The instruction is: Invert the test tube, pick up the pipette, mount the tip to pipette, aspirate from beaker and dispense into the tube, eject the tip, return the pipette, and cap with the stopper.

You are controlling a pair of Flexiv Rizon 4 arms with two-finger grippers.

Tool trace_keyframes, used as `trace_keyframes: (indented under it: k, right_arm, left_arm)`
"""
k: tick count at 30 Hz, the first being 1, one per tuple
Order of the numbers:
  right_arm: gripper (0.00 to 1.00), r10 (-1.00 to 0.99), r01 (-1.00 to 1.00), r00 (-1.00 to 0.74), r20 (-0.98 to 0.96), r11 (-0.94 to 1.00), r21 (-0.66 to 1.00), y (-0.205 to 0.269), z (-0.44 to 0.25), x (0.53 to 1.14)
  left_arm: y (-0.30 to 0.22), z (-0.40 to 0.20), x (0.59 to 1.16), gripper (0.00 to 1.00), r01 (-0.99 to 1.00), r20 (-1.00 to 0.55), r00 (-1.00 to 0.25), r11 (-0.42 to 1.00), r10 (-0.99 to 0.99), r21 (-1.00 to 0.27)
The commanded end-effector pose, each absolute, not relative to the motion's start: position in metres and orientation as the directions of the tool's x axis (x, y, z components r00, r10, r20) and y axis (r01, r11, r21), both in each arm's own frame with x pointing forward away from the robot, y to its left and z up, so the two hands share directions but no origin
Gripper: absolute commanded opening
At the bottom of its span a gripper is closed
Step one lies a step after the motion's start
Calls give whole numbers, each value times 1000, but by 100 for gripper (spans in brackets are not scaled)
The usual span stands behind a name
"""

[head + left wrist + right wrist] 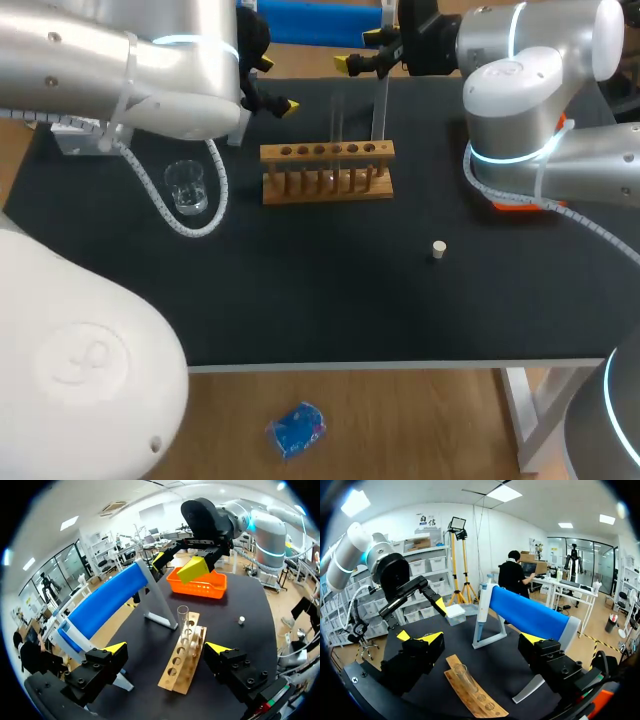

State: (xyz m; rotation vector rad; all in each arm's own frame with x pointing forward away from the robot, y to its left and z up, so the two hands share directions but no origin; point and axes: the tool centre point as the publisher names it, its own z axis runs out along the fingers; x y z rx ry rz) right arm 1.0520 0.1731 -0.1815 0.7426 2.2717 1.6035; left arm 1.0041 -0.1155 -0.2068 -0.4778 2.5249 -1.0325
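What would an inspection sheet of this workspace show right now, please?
Surface: black table, nothing spilled that I can see.
Job's things: test tube upright in wooden rack; beaker left of it; stopper loose at right; pipette on blue stand.
Clutter: orange basket under right arm.
Grippers: left gripper open, empty; right gripper open, empty.
Cables: spiral cable loops by the beaker.
Surroundings: person at a computer desk, shelves; blue packet on the floor.

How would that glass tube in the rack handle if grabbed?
The test tube looks thin, clear and smooth, so probably fragile and slippery. Slim and seemingly empty, likely light. Round, so apt to roll if laid down.
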Motion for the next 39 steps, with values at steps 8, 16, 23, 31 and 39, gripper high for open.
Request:
trace_keyframes:
  k: [8, 16, 23, 31, 39]
  right_arm:
    - [100, 543, 255, -836, 78, 259, 932, 172, -182, 1052]
    - [100, 543, 255, -836, 78, 259, 932, 172, -182, 1052]
    - [100, 543, 255, -836, 78, 259, 932, 172, -182, 1052]
    - [100, 543, 255, -836, 78, 259, 932, 172, -182, 1052]
    - [100, 543, 255, -836, 78, 259, 932, 172, -182, 1052]
  left_arm:
    - [-116, -200, 1006, 100, -175, -85, -941, 685, -329, -707]
    - [-116, -200, 1006, 100, -181, -56, -945, 661, -321, -728]
    - [-121, -196, 1010, 100, -181, 2, -958, 599, -288, -780]
    - [-126, -196, 1010, 100, -175, 32, -969, 593, -243, -786]
    - [-118, -192, 1004, 100, -175, 34, -970, 592, -241, -787]
